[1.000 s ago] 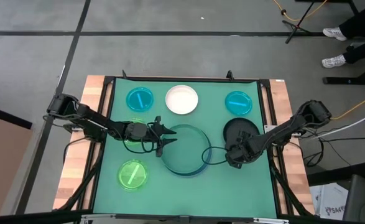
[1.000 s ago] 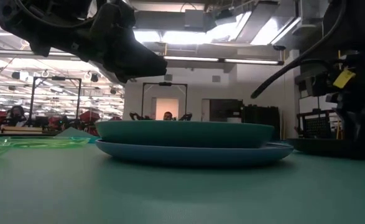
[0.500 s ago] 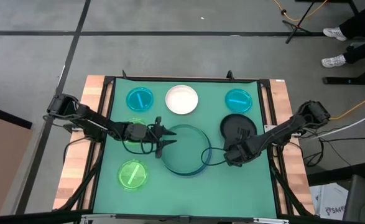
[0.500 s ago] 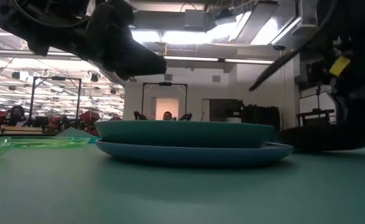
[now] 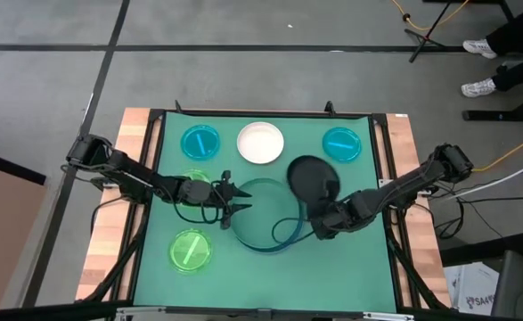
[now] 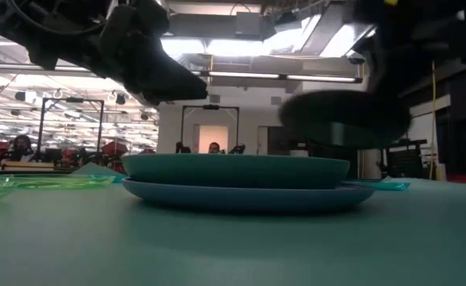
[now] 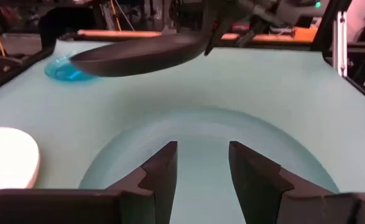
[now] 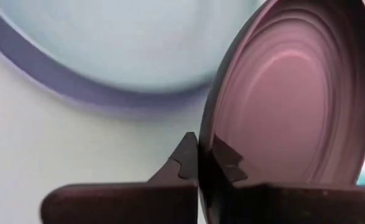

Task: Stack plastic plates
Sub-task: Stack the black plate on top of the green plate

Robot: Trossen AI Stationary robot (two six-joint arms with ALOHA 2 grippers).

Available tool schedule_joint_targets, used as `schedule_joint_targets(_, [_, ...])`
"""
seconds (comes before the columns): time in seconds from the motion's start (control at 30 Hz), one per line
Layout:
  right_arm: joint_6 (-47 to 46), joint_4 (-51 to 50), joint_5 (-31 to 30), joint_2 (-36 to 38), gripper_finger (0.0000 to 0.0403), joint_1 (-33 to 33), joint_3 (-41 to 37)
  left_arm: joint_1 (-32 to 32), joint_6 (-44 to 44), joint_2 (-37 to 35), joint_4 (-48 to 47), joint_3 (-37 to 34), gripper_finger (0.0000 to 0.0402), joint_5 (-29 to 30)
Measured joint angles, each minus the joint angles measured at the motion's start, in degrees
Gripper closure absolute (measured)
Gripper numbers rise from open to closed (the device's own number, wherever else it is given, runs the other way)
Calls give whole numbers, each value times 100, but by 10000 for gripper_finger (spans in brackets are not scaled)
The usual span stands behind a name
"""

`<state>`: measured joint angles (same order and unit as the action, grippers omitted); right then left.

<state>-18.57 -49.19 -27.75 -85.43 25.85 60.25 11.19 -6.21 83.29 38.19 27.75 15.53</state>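
Note:
A dark green plate (image 5: pixel 263 212) lies in a larger blue plate (image 5: pixel 279 241) at mid-table; the stack also shows in the low view (image 6: pixel 236 179). My right gripper (image 5: pixel 322 214) is shut on a black plate (image 5: pixel 312 178), raised beside the stack's right side. My left gripper (image 5: pixel 234 198) is open and empty over the green plate's left rim (image 7: pixel 194 134). A white plate (image 5: pixel 261 143) and two cyan plates (image 5: pixel 200 141) (image 5: pixel 341 144) lie flat along the far edge. One lime plate (image 5: pixel 190 251) lies near left, and another (image 5: pixel 192 181) lies partly under the left arm. My right gripper pinches the black plate's rim (image 8: pixel 202 149) on its near side, one finger on the inner face and one on the outer. The fingers point steeply down, reaching in from the table's right. The plate is lifted clear of the table (image 6: pixel 340 119), roughly level, reaching away from the fingers.
The green mat (image 5: pixel 350 267) has bare room at the near right and near middle. The table's wooden edges (image 5: pixel 101 259) and black frame bound the mat. People's feet (image 5: pixel 479 85) show on the floor beyond the far right.
My right gripper has lifted the black plate off the mat and carried it toward the table's left, to the right edge of the green-on-blue stack. The plate was flat on the table a second ago and now hangs clear.

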Motion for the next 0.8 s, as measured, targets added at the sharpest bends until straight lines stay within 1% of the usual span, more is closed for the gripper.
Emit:
schedule_joint_targets(0.13, [1056,1118,296,-16,401,0,3,89,-86,-120,-135,0,263,0])
schedule_joint_targets(0.23, [1740,1745,433,-117,402,2,9,138,-105,-373,-443,-5,264,0])
schedule_joint_targets(0.43, [2704,2834,940,-504,402,-44,9,252,-98,-1028,-827,0,264,132])
schedule_joint_targets(0.57, [2959,3374,1333,-840,402,-169,9,287,34,-1313,-925,0,264,401])
schedule_joint_targets(0.67, [2960,3501,1613,-1063,402,-334,9,284,80,-1325,-948,0,264,479])
schedule_joint_targets(0.8, [2946,3641,2177,-1235,402,-539,9,232,79,-1279,-939,0,264,485])
